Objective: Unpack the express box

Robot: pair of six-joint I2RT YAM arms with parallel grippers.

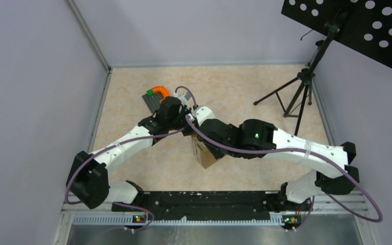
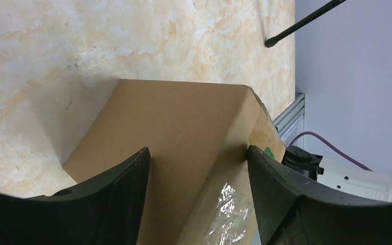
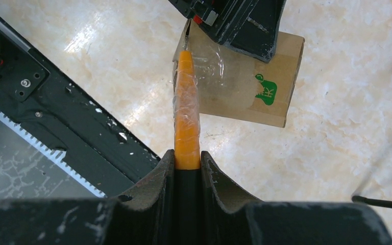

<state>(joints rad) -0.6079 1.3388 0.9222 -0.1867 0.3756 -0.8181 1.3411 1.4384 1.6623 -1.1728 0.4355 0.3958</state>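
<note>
Tape-cutting step, I judge: left pincer (image 2: 198,153) clamps the express box (image 3: 245,87); right pincer (image 3: 187,155) grips an orange cutter (image 3: 186,107), tip at the box's ten-o'clock corner. Next: slice along the tape seam (image 3: 209,66).

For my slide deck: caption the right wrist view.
Right end effector grips an orange cutter, tip at the taped express box.

Walls (image 1: 199,28): plain grey-lilac, 3 sides. Tabletop (image 1: 245,84): beige marble-look. Rear R: black tripod (image 1: 300,94) w/ perforated black panel (image 1: 354,28).
</note>
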